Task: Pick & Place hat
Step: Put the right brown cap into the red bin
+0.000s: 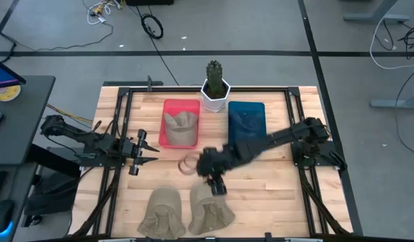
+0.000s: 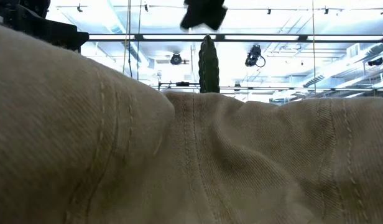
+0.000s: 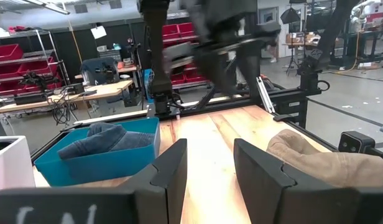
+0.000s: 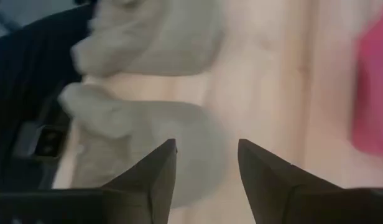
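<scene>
Tan hats (image 1: 212, 211) lay at the table's (image 1: 274, 195) front edge; we saw the right gripper (image 1: 218, 187) part open, moving well above them, the left gripper (image 1: 152, 153) spread, waiting beside the red bin (image 1: 180, 107).

The table (image 1: 274, 195) has a pale wooden top, smooth with a slight sheen, framed by matt black metal rails. The two near hats (image 1: 163, 212) (image 1: 210, 210) are tan woven cloth, matt, with a visible twill grain and stitched seams in the low view. The red bin (image 1: 168, 107) and blue bin (image 1: 234, 111) look like smooth plastic. The plant pot (image 1: 214, 99) is white and smooth. The right gripper (image 4: 204, 165) has matt dark fingers.
</scene>
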Motion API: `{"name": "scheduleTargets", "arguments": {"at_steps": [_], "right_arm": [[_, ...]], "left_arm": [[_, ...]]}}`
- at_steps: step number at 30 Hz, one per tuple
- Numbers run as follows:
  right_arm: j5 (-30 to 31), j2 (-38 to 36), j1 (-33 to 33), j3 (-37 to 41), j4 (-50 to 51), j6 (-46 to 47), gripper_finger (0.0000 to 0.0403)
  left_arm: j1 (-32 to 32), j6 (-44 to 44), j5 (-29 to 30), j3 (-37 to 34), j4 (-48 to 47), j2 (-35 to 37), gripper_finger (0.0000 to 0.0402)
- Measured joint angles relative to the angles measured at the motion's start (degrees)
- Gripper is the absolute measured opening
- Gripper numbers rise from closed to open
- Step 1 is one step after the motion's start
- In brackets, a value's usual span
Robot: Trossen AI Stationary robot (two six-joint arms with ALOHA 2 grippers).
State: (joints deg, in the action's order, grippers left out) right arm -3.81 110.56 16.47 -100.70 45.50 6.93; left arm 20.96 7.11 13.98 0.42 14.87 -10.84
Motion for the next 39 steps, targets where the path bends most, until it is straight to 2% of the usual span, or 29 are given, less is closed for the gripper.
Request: {"name": "scheduleTargets", "arguments": {"at_steps": [4,6,12,17,23,33,36,39], "right_arm": [[9.9,0.0,5.6,0.0,-0.2,-0.4,0.0173],[12.4,0.1,7.5,0.0,-0.3,-0.5,0.0173],[12.4,1.0,11.4,-0.1,-2.9,-0.4,0.0173],[12.4,5.8,13.1,0.0,-2.5,-2.6,0.0173],[13.2,11.7,13.2,0.0,-5.9,-3.6,0.0173],[13.7,16.4,11.6,0.0,-6.5,-2.8,0.0172],[13.7,16.9,11.4,-0.1,-6.7,-2.1,0.0156],[13.7,17.0,11.2,-0.2,-6.5,-1.8,0.0101]], "left_arm": [[0.0,-0.1,0.0,0.0,0.0,0.0,0.0135],[0.0,-0.2,0.0,0.0,-0.1,0.0,0.0135],[0.0,-0.4,0.0,0.0,-0.2,0.0,0.0135],[0.0,-0.4,0.0,0.0,-0.2,0.0,0.0135],[0.0,-0.4,0.0,0.0,-0.2,0.0,0.0135],[0.0,-0.4,0.0,0.0,-0.3,0.0,0.0135],[0.0,-0.4,0.0,0.0,-0.3,0.0,0.0135],[0.0,-0.4,0.0,0.0,-0.3,0.0,0.0135]]}}
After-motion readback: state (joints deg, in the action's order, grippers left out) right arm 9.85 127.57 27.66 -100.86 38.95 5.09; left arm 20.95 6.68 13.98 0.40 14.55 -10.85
